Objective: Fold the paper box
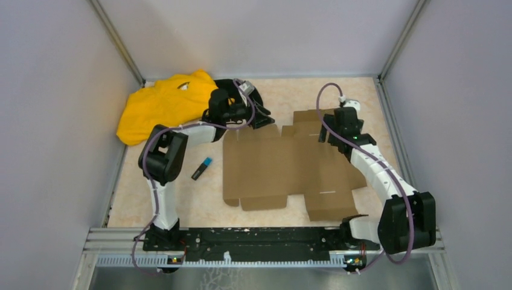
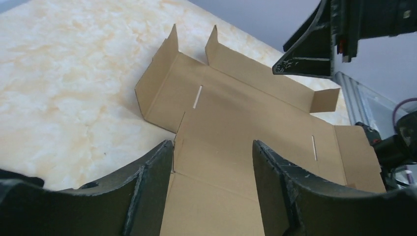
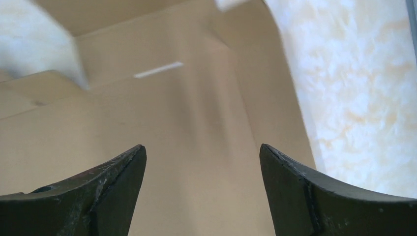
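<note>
Paper box (image 1: 284, 166), an unfolded die-cut sheet of brown cardboard, lying on the table (image 1: 169, 199) between the two arms. The left gripper (image 1: 264, 121) stands at the sheet's far-left corner, its fingers apart and clamping nothing; the right gripper (image 1: 329, 134) hangs over the sheet's far-right part, its fingers likewise spread wide with nothing between them. Beyond the sheet's far-left corner lies a yellow cloth (image 1: 163, 106), and just off its left edge a small black-and-blue stick (image 1: 202, 168), clear of the cardboard. From above the sheet reads as nearly flat. The left wrist view adds relief: several flaps (image 2: 172, 42) along one edge stand raised off the table, two narrow slits (image 2: 197, 96) cut through the panels, and a fingertip of the right gripper shows above the sheet at upper right. The right wrist view, blurred, shows only bare cardboard with one slit beneath its parted fingers (image 3: 113, 182), and table surface past the sheet's right edge.
</note>
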Available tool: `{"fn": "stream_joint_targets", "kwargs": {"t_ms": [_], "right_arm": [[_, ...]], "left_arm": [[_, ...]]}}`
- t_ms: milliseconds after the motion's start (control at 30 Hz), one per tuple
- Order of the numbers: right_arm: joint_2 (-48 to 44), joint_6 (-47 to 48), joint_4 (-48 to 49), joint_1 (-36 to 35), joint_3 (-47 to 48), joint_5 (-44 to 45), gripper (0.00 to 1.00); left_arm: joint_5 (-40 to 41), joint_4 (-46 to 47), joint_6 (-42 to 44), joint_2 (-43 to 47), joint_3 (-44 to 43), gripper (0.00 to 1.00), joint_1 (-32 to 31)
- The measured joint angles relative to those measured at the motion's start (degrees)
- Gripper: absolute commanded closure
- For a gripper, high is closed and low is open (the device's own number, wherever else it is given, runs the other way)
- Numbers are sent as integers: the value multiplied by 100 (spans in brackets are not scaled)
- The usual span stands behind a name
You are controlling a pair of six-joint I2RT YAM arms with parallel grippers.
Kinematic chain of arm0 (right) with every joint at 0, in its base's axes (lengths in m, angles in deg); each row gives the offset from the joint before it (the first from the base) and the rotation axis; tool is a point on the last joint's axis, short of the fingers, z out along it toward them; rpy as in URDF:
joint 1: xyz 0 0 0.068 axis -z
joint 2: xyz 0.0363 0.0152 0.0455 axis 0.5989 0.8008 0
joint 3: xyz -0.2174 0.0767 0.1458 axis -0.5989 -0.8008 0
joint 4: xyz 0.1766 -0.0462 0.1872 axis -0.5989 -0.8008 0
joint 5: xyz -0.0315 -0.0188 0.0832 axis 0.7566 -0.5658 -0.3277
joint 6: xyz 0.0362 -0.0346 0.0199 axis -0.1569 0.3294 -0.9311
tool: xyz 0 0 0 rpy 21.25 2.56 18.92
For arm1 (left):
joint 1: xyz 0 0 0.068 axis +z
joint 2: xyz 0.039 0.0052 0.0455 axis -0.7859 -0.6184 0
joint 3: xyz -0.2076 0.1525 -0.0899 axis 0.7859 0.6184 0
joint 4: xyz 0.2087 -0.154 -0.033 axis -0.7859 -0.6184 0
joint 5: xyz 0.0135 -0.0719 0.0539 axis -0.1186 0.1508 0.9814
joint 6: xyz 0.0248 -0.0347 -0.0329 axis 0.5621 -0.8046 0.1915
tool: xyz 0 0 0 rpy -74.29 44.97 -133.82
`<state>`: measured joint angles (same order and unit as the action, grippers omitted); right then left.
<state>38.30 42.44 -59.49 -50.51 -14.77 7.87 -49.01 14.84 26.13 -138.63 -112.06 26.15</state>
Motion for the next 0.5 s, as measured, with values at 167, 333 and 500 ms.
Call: {"fn": "stream_joint_targets", "kwargs": {"t_ms": [167, 333, 500], "right_arm": [[-83, -531, 400, 1025, -942, -511, 20], [-83, -791, 776, 1207, -1513, -1034, 23], [-269, -811, 1045, 1200, -1834, -1298, 23]], "left_arm": [[870, -1945, 730, 776, -61, 30, -227], [1843, -3001, 844, 1316, 614, 24, -323], [2474, -3858, 726, 1493, 1132, 24, -79]]}}
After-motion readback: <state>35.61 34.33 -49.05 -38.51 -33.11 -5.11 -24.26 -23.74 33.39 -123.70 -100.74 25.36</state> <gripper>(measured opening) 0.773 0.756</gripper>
